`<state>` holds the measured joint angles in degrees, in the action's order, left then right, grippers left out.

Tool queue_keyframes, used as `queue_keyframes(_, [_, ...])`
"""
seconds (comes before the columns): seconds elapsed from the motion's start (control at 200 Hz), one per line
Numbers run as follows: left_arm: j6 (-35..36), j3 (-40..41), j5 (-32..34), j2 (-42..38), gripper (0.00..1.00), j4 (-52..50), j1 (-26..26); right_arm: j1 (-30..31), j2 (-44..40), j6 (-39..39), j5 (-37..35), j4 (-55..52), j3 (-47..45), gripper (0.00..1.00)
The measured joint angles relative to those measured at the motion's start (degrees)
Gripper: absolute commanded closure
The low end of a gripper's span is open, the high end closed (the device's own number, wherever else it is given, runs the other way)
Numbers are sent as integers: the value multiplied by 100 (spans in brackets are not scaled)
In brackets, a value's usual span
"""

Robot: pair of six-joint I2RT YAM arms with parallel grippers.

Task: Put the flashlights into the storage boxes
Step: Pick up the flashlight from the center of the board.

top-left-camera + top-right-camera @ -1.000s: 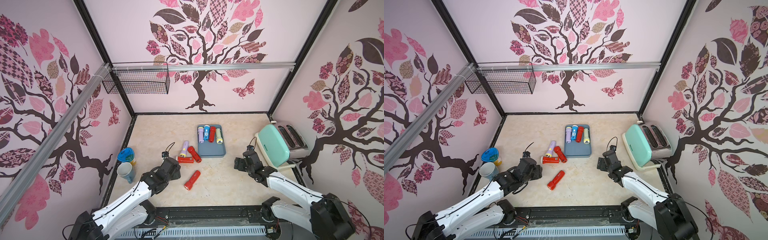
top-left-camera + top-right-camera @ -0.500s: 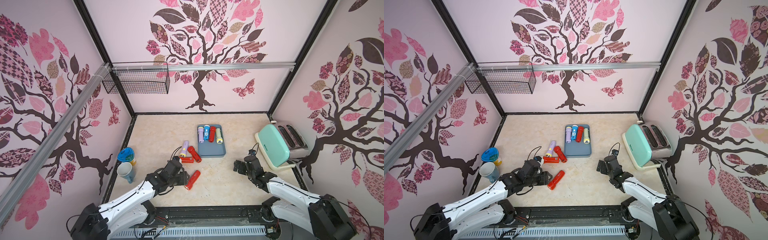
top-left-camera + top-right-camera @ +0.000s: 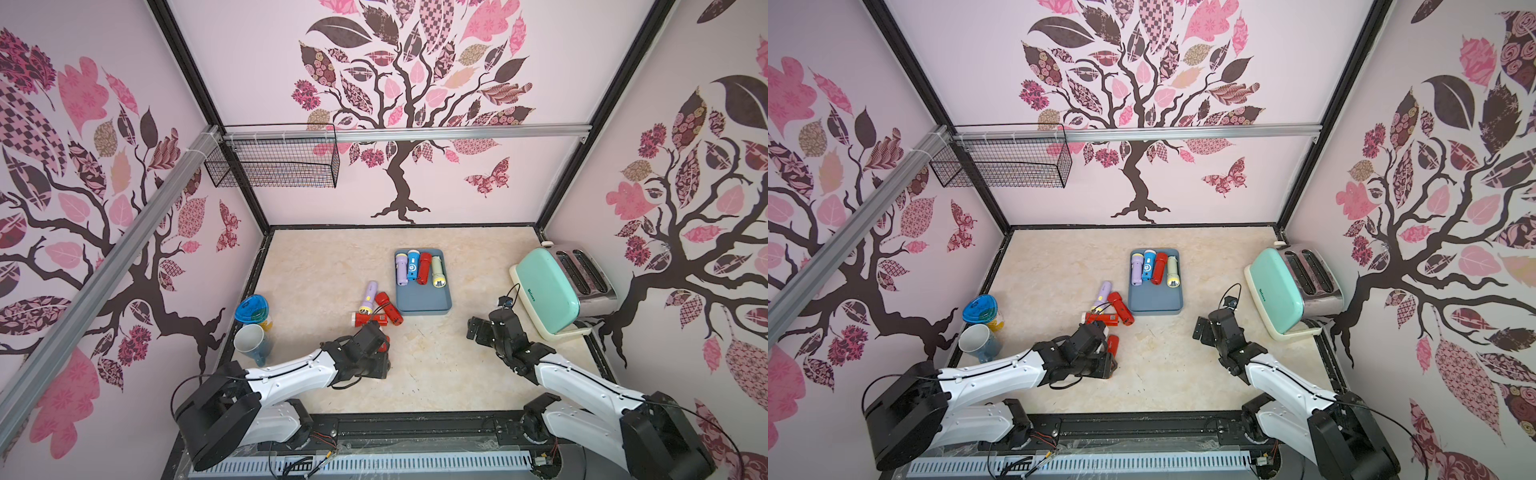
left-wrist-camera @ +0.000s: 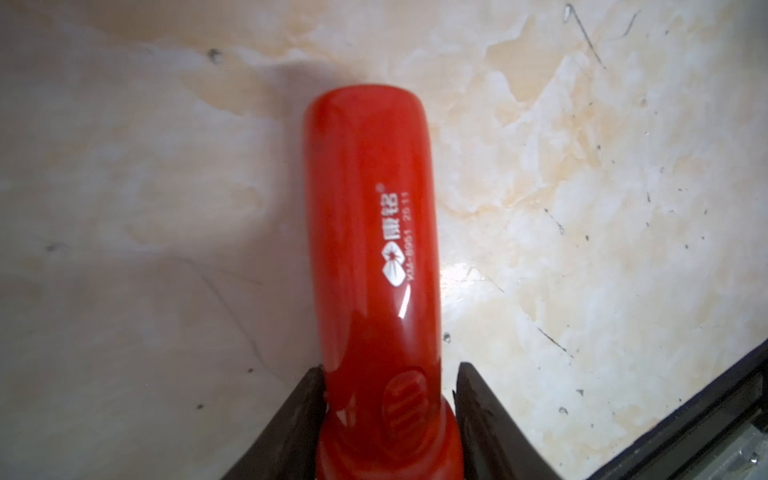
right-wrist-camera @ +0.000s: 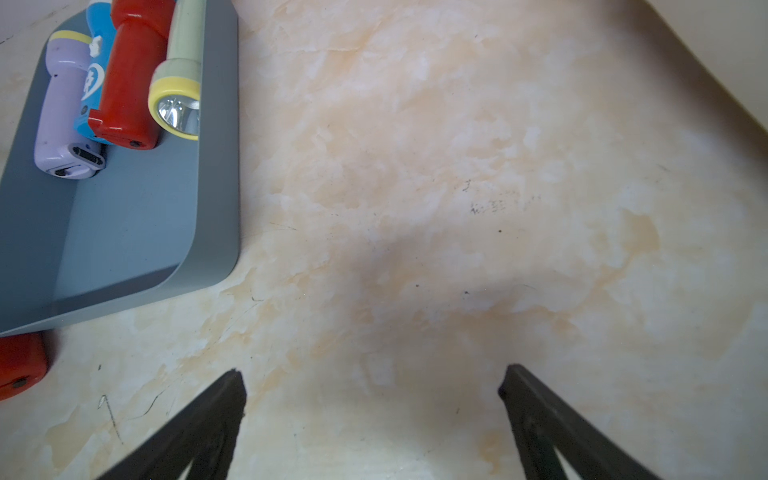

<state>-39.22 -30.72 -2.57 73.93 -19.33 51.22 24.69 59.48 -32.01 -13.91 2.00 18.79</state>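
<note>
1. Where it lies on the desk [image 4: 582,166] near its front edge, the red flashlight [image 4: 370,249] runs lengthwise between the left claw's [image 4: 386,374] jaws, which are closing around its flared head.
2. The right claw [image 5: 374,386] gapes wide above the desk, near the tray [image 5: 216,166].

room: pale pink walls [image 3: 257,62], tree decal [image 3: 399,183] with patterned leaves | floor: cream marble-look tabletop [image 3: 324,266] | fixtures: aluminium rail [image 3: 457,134] across back wall [image 3: 449,195], black wire basket [image 3: 274,166] hung beneath it | light: even, soft
</note>
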Motion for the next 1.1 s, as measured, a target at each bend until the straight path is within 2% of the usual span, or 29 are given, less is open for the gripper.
queue_keyframes(0.195, [-31,-317,181,422,61,0,173,0,9,-11,0,-4,0,0])
queue_keyframes(0.4, [-214,-341,476,365,75,-162,186,0,-2,-13,0,-2,-2,0])
queue_keyframes(0.635, [-367,-393,787,-361,75,-828,186,0,-2,-13,-2,-2,0,0])
queue_keyframes(0.805, [-343,-846,1032,-564,75,-1056,186,0,-50,-15,-22,-4,-4,0])
queue_keyframes(0.935, [-173,-1635,1147,2,76,-1108,70,0,-197,-44,-98,-13,-13,1])
queue_keyframes(1.1, [52,-3106,986,1493,79,-1010,-365,0,-562,-146,-291,-42,-120,0])
